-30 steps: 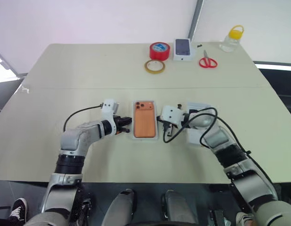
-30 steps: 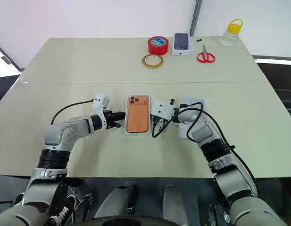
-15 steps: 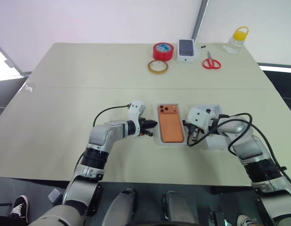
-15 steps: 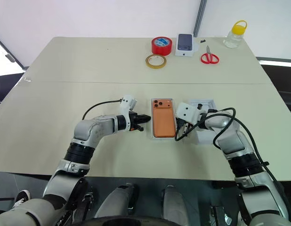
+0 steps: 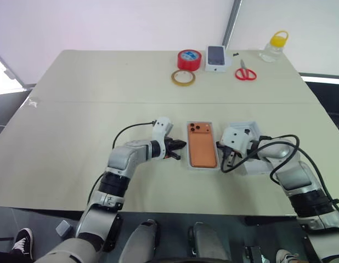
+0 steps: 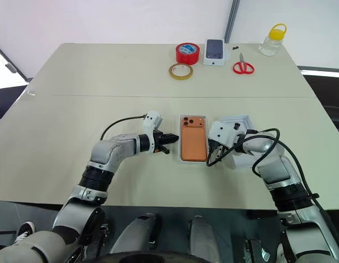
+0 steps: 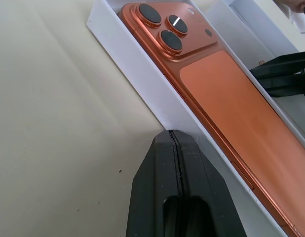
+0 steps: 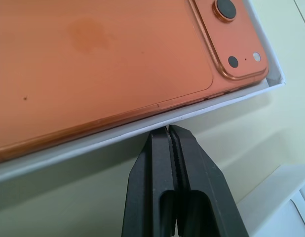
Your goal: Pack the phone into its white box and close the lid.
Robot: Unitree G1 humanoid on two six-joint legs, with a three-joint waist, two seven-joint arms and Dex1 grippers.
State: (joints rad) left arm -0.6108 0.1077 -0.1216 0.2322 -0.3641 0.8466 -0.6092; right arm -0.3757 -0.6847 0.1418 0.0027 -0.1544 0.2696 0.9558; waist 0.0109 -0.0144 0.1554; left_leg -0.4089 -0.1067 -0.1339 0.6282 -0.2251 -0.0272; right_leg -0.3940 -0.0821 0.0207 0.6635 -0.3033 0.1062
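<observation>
The orange phone (image 5: 202,152) lies camera-side up inside the white box (image 5: 187,143), a shallow tray near the table's front middle. My left gripper (image 5: 180,147) is shut and holds nothing. Its joined fingertips (image 7: 173,137) sit against the box's left long wall (image 7: 142,69). My right gripper (image 5: 220,151) is shut and empty too, with its tips (image 8: 168,130) at the opposite long wall (image 8: 93,140). The lid (image 5: 259,166) lies open side up just right of the box, partly under my right wrist.
At the table's far edge stand a red tape roll (image 5: 190,58), a tan tape ring (image 5: 183,77), a small white box picturing a dark phone (image 5: 215,57), red scissors (image 5: 245,72) and a yellow-capped bottle (image 5: 271,46). Black cables loop off both wrists.
The box with the phone has slid to the right across the table, with both shut grippers staying at its long sides. The lid has shifted right too. Nearly all of it happened before the last half second.
</observation>
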